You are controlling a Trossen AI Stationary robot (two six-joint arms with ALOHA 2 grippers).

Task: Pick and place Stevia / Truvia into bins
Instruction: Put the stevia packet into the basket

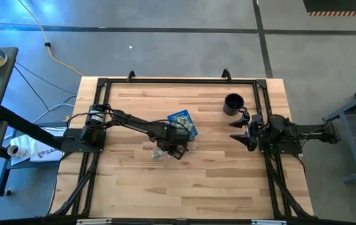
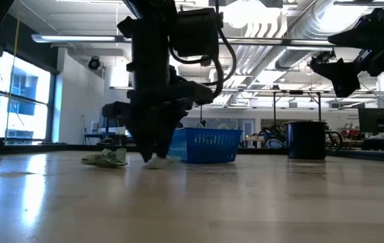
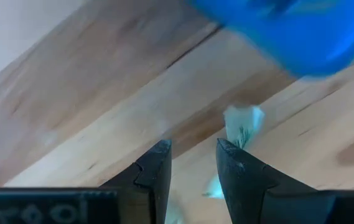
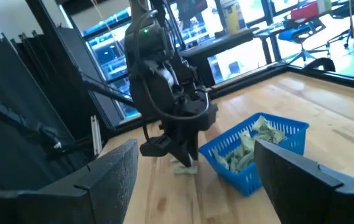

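The blue tray [image 1: 181,120] sits mid-table and holds several pale green packets [image 4: 246,147]. More packets lie loose on the wood just near of it [image 1: 158,153], [image 2: 106,159]. My left gripper [image 3: 193,163] is open and points down at the table beside the tray's near side [image 2: 152,156]. One packet [image 3: 242,123] lies just beyond one of its fingers. My right gripper [image 4: 192,186] waits wide open above the table's right side [image 1: 245,132], next to the mug. My left gripper comes from above with its fingertips [image 3: 231,155] low over the wood. A loose packet's edge [image 3: 237,134] lies right beside one finger; whether the finger touches it, I cannot tell. Parts of packets show between the fingers.
A black mug [image 1: 232,104] stands at the table's far right, close to my right arm. A black frame [image 1: 165,80] runs along the far edge and both sides. Bare wood lies across the near half [image 1: 184,187].
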